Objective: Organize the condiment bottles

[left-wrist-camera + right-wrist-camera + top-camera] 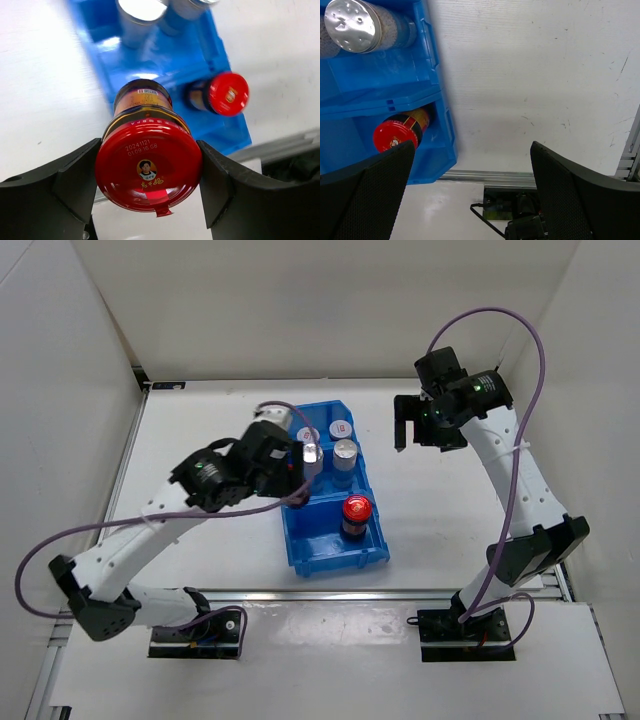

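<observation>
From its base at the lower left of the overhead view, the left arm (150, 530) is stretched up and to the right, its wrist bent over the left side of the blue bin (335, 562). The left jaws are pinched on a dark red-capped bottle (148, 170), which is gripped at the cap by both black fingers (75, 185) and hung over the bin's left part. Whether it touches the bin cannot be told. The right arm (520, 480) is raised from the lower right with its elbow bent. The right jaws are spread wide, with nothing between them, over bare tabletop (430, 510) to the right of the bin. Six bottles are counted. One is held, and a second red-capped bottle (356, 512) is stood upright in the near compartment. Two silver-capped bottles (345, 450) are set side by side in the middle compartment, and two short white bottles (340, 427) with red-marked lids are seen in the far one. On the held cap "2024 11 21" and "01:09:16 GB" are printed in white above a small portrait and yellow characters.
</observation>
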You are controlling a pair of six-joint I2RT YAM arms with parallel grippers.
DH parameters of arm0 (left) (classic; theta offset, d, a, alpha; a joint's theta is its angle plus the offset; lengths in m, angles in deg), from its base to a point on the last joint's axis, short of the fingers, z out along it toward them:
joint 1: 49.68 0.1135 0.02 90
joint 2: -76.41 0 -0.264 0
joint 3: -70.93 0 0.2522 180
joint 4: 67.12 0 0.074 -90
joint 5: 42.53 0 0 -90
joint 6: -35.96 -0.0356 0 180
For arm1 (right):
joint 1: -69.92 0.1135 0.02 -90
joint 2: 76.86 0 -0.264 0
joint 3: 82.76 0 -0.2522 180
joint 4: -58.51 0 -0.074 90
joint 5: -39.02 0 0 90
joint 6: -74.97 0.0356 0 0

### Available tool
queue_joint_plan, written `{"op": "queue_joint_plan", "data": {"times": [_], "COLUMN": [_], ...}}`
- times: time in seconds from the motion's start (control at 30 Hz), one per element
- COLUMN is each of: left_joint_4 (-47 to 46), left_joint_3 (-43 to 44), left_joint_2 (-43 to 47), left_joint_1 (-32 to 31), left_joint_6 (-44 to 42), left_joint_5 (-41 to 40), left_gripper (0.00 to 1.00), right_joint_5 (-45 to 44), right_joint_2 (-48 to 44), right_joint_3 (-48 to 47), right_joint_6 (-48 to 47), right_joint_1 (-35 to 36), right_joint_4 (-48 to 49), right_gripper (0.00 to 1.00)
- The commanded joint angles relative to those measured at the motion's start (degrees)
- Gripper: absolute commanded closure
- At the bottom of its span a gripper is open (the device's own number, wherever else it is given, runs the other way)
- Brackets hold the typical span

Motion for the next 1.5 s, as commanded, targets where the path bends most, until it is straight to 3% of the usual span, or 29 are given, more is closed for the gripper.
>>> {"op": "queue_joint_plan", "data": {"times": [0.0, 0.3, 0.4, 0.53, 0.63, 0.67, 0.7, 0.73, 0.8, 0.97, 1.2, 1.33, 1.47], "left_joint_4": [-6.4, -19.0, -24.4, -25.0, -25.9, -25.9, -25.9, -25.9, -23.6, -16.7, -6.7, -5.2, -11.0], "left_joint_3": [0.5, -11.2, -16.7, -17.9, -18.5, -17.9, -17.9, -17.1, -15.3, -8.4, 9.9, 17.0, 11.8], "left_joint_2": [-3.9, -6.5, -7.9, -11.5, -12.9, -13.8, -14.5, -14.5, -14.5, -14.5, -12.1, -9.4, -1.6], "left_joint_1": [-4.7, -7.7, -7.7, -7.7, -7.1, -7.1, -7.1, -6.6, -6.6, -6.6, -4.0, 4.2, 16.5], "left_joint_6": [-5.2, -8.7, -10.1, -11.2, -13.4, -14.2, -14.2, -14.7, -14.7, -14.7, -16.4, -14.7, -13.1], "left_joint_5": [4.2, 6.4, 8.1, 7.3, 10.7, 11.2, 11.2, 10.4, 7.1, 0.0, -4.9, -2.7, -2.7], "left_gripper": [0.89, 0.88, 0.82, 0.71, 0.52, 0.43, 0.27, 0.23, 0.00, 0.00, 0.00, 0.00, 0.00], "right_joint_5": [0.5, -1.0, -1.0, -1.6, -1.6, -1.6, -2.1, -2.1, -2.7, -1.5, -0.2, -1.3, -2.7], "right_joint_2": [-2.2, -4.5, -5.0, -5.0, -4.5, -4.5, -4.5, -4.5, -3.9, -2.6, -4.1, -6.6, -9.1], "right_joint_3": [0.3, 2.1, 2.6, 2.1, 0.8, 0.8, 0.2, 0.2, 0.2, -0.4, 1.3, 3.2, 4.9], "right_joint_6": [-0.2, -0.2, -0.2, -0.2, -0.2, -0.2, -0.2, -0.2, 0.3, 0.8, 0.8, 0.8, 0.8], "right_joint_1": [-0.1, -0.1, -0.1, -0.1, -0.1, -0.1, -0.1, -0.1, -0.1, -0.1, -0.1, -0.1, -0.1], "right_joint_4": [-11.5, -12.0, -12.0, -12.0, -12.0, -12.0, -12.0, -12.0, -12.0, -12.0, -10.4, -10.9, -10.9], "right_gripper": [0.01, 0.01, 0.01, 0.01, 0.01, 0.01, 0.01, 0.01, 0.01, 0.01, 0.01, 0.01, 0.01]}}
